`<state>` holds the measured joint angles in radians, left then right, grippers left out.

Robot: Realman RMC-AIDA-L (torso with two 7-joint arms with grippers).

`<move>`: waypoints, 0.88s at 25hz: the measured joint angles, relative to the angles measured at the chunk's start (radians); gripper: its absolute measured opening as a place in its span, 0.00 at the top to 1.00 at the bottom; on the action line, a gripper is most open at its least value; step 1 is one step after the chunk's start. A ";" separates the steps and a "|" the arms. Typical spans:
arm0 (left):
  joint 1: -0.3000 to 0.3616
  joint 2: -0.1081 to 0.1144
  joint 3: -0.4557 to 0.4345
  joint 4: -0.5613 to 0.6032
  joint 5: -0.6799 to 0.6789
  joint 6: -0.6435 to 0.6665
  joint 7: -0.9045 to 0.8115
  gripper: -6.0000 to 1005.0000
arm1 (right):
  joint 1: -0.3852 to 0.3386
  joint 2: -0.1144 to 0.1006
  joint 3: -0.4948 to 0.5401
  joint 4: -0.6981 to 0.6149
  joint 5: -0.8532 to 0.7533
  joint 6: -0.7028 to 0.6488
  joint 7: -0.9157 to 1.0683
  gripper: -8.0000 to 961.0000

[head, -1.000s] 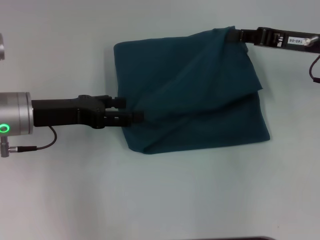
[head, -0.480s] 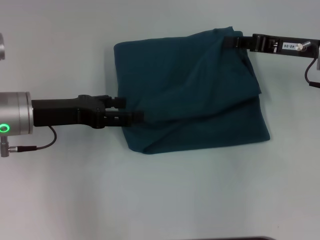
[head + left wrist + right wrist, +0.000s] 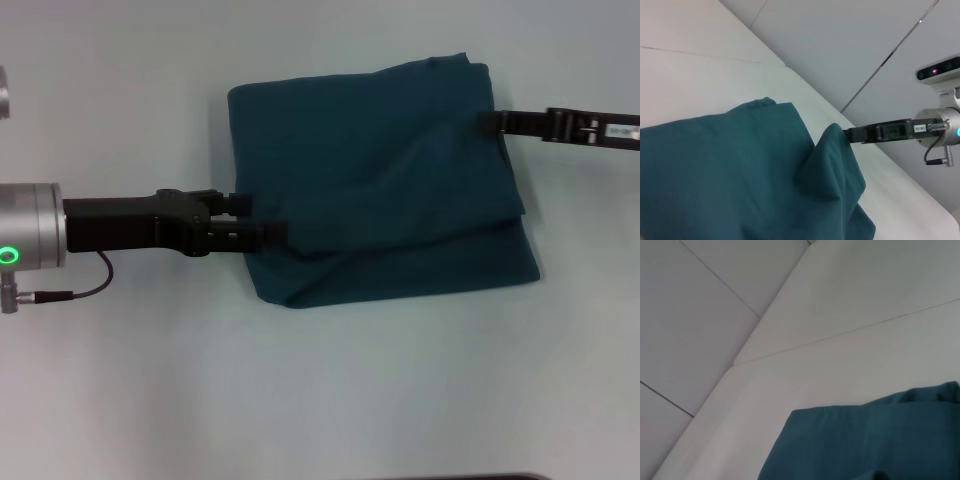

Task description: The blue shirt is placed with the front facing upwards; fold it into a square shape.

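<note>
1. In the head view the blue shirt (image 3: 385, 185) lies folded into a rough rectangle on the pale table (image 3: 330, 400), filling the upper middle of the frame. No lettering or collar shows; only plain teal cloth faces up.
2. The upper layer of the shirt sits slightly askew over the lower one, leaving a strip of the lower layer showing along the bottom and lower right edge. Soft creases run across the middle.
3. Nothing else lies on the table around the shirt. A thin black cable (image 3: 70, 290) loops below the silver wrist of the left arm at the left edge of the frame.
4. The left gripper (image 3: 270, 233) reaches in from the left, level with the middle of the frame. Its black fingers are open at the shirt's left edge near the lower left corner.
5. The right gripper (image 3: 490, 122) comes in from the right edge, in the upper right of the frame. Its tip touches the shirt's right edge.
6. In the left wrist view the right gripper (image 3: 847, 134) meets a raised peak of cloth, and it is opening to let go of the fabric, though its fingertips are hidden by the shirt.
</note>
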<state>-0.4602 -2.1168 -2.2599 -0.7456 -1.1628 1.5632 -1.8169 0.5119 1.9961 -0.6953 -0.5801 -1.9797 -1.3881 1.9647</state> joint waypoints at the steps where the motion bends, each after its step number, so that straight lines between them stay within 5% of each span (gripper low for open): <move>1: 0.000 0.000 0.000 0.000 0.000 0.000 0.000 0.07 | -0.008 -0.008 0.006 -0.001 0.002 -0.016 0.001 0.81; 10: -0.006 0.000 0.002 0.001 0.000 0.010 -0.002 0.07 | -0.033 -0.071 0.109 -0.012 0.001 -0.145 0.056 0.46; 12: -0.009 -0.002 0.003 0.002 0.000 0.011 -0.001 0.07 | -0.025 -0.072 0.115 -0.015 0.002 -0.125 0.060 0.36; 22: -0.048 -0.028 -0.010 -0.002 -0.009 -0.018 0.000 0.07 | 0.070 -0.040 0.111 -0.018 -0.029 0.007 0.064 0.35</move>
<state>-0.5082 -2.1445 -2.2701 -0.7476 -1.1719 1.5451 -1.8164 0.5820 1.9556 -0.5845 -0.5979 -2.0087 -1.3809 2.0284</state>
